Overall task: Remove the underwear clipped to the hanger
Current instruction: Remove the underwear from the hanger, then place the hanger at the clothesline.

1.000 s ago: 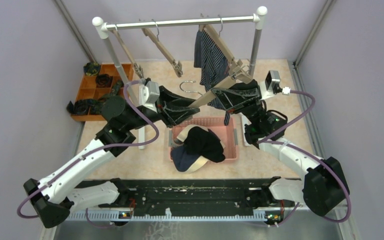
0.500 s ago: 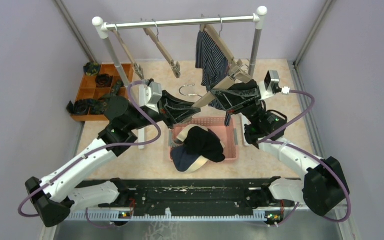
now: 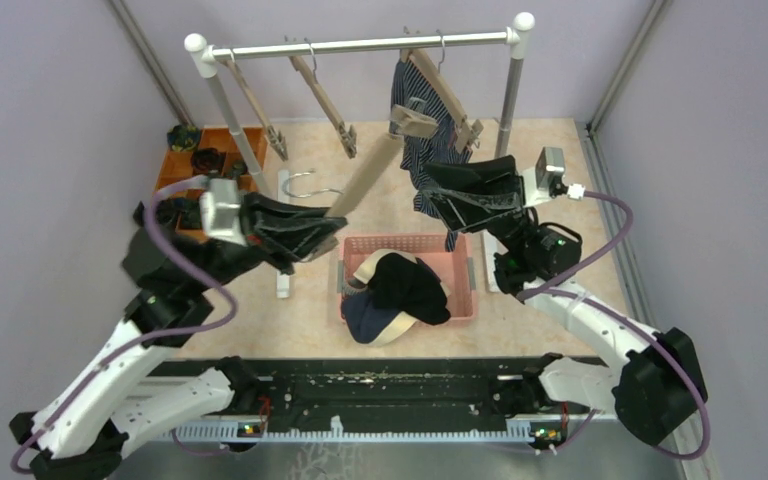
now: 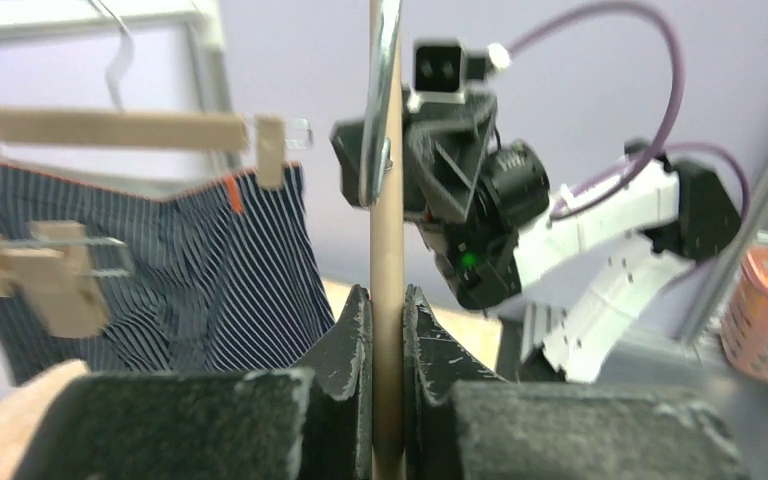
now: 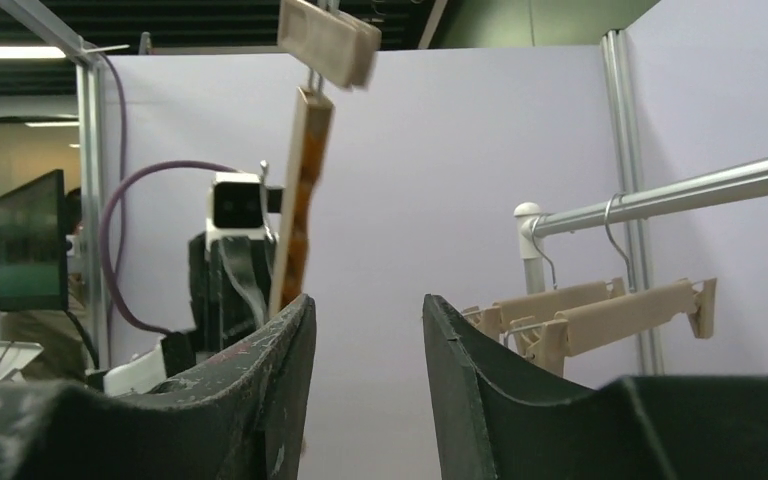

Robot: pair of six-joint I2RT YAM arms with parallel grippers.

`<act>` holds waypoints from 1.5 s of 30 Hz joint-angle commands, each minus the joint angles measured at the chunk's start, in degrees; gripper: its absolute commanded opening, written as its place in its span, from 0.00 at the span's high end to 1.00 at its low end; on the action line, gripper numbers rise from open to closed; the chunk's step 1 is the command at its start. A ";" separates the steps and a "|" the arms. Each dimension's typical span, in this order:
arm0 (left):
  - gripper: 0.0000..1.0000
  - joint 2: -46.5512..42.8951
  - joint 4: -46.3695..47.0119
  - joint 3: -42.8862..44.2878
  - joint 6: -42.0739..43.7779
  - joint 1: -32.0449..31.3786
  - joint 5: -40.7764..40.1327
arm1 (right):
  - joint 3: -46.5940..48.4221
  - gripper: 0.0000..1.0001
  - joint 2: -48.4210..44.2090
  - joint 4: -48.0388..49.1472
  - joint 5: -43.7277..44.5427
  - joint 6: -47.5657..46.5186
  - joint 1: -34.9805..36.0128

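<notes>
Navy white-striped underwear (image 3: 425,155) hangs clipped to a wooden hanger (image 3: 450,95) on the rail; it also shows in the left wrist view (image 4: 160,280). My left gripper (image 3: 338,222) is shut on the bar of a bare wooden hanger (image 3: 370,170), which slants up toward the rack. The left wrist view shows its jaws (image 4: 387,295) tight on that bar (image 4: 387,220). My right gripper (image 3: 422,190) is open and empty beside the striped underwear; the right wrist view (image 5: 365,310) shows nothing between its fingers. Black underwear (image 3: 405,280) lies in the pink basket (image 3: 465,285) on other underwear.
Two empty wooden hangers (image 3: 325,100) hang on the rack's rail (image 3: 360,45), whose left post (image 3: 245,160) stands near my left arm. An orange tray (image 3: 175,180) with dark rolled bundles sits at the back left. Purple walls close in both sides.
My left arm has swung left with the bare hanger, whose far end rose toward the rail. My right gripper is no longer at that hanger's end and stands open.
</notes>
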 commanded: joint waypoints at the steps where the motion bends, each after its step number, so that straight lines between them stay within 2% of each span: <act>1: 1.00 -7.03 -5.00 3.89 -0.43 -0.01 -11.03 | -0.37 0.56 -6.02 -6.25 2.02 -8.18 -0.25; 7: 1.00 -9.30 -13.43 7.19 -2.58 -0.01 -22.33 | -2.32 0.56 -11.22 -14.89 4.16 -14.11 -0.25; 12: 1.00 -13.10 -16.98 4.31 -5.57 -0.01 -31.70 | -4.15 0.56 -14.40 -18.34 6.67 -17.55 -0.26; 17: 1.00 -16.26 -23.91 4.63 -7.11 -0.01 -46.38 | -4.99 0.56 -15.86 -20.13 7.51 -18.82 -0.28; 24: 1.00 -17.90 -26.79 3.95 -6.79 0.08 -56.39 | -5.87 0.56 -16.88 -21.97 8.55 -19.89 -0.25; 31: 1.00 -17.65 -33.49 3.52 -10.44 0.08 -66.86 | -6.24 0.56 -16.92 -22.16 9.57 -20.00 -0.25; 37: 1.00 -17.91 -33.72 2.29 -11.33 0.12 -68.98 | -6.51 0.56 -16.95 -21.56 9.61 -19.74 -0.24; 45: 1.00 -15.06 -31.86 2.08 -10.24 0.16 -67.92 | -7.38 0.57 -18.53 -21.39 9.83 -20.31 -0.28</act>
